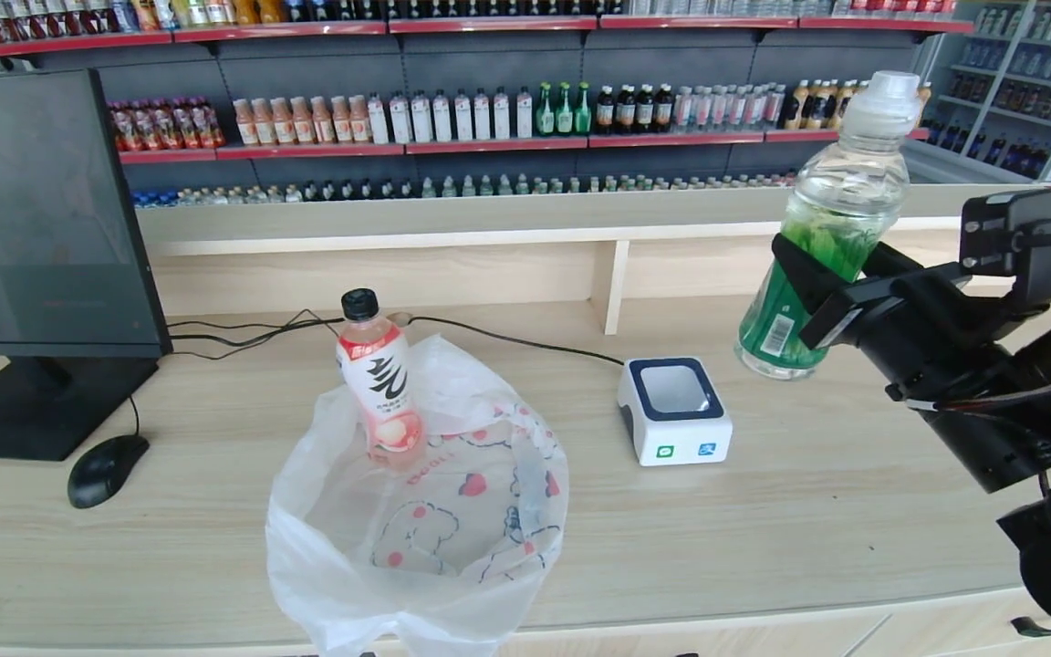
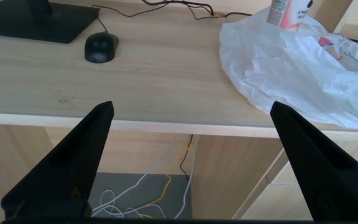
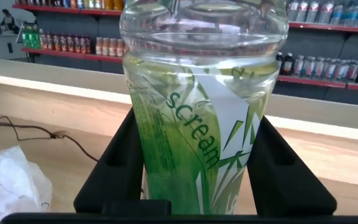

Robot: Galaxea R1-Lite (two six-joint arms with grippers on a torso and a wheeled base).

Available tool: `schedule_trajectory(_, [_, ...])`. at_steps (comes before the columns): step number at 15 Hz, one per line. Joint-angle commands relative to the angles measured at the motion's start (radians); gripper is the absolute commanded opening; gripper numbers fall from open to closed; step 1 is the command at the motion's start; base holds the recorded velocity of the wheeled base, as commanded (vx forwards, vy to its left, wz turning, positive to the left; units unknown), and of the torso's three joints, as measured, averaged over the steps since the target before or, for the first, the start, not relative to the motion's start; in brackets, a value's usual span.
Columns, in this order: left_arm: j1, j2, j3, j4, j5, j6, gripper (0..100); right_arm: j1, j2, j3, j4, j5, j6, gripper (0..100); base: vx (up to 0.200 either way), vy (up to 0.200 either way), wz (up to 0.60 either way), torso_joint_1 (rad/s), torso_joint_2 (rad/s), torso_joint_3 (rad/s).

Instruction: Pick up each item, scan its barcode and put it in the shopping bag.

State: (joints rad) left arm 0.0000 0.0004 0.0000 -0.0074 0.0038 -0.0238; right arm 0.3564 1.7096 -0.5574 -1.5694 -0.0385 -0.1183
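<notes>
Nearest the robot, the left pincer [image 2: 191, 109] hangs below the front edge of the worktop [image 1: 808, 529], its two fingers spread wide with nothing between them.

On the worktop just beyond that edge sits the shopping bag [image 1: 416, 511], a thin white plastic one with red hearts, its mouth slumped open. A pink bottle [image 1: 379, 383] with a black cap stands upright at the bag's far rim. Its lower part looks veiled by the plastic, so it is probably inside, though I cannot be sure. Nothing else is visible in the bag.

To the right of the bag, and apart from it, is the small white scanner [image 1: 674, 409], window facing up. Farther right, the right pincer [image 1: 822, 297] is clamped on the middle of a green bottle [image 1: 817, 255], held tilted in the air beside the scanner rather than over it. Its barcode is low on the side.

By my reading one item is likely bagged. The green bottle is picked up and still has to go in. Whether it has been scanned I cannot tell.
</notes>
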Motion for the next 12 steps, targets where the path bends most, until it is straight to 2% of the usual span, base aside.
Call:
schedule_trajectory(1, [0.000, 0.001, 0.000, 0.000, 0.001, 0.001, 100, 0.001, -0.004, 0.022, -0.001, 0.000, 0.012, 0, 0.000, 0.000, 0.00, 0.000, 0.00, 0.000])
schedule_trajectory(3, [0.000, 0.001, 0.000, 0.000, 0.001, -0.001, 100, 0.001, 0.001, 0.022, -0.001, -0.003, 0.014, 0, 0.000, 0.000, 0.00, 0.000, 0.00, 0.000])
schedule_trajectory(5, [0.000, 0.000, 0.000, 0.000, 0.001, -0.001, 100, 0.007, 0.005, 0.027, -0.001, -0.064, 0.062, 0, 0.000, 0.000, 0.00, 0.000, 0.00, 0.000])
schedule_trajectory(7, [0.000, 0.000, 0.000, 0.000, 0.001, 0.002, 100, 0.001, 0.005, 0.014, -0.001, -0.123, 0.091, 0, -0.200, 0.000, 0.00, 0.007, 0.00, 0.005])
schedule_trajectory(12, [0.000, 0.000, 0.000, 0.000, 0.001, 0.002, 100, 0.006, 0.019, -0.004, -0.001, -0.123, 0.091, 0, -0.200, 0.000, 0.00, -0.006, 0.01, 0.004])
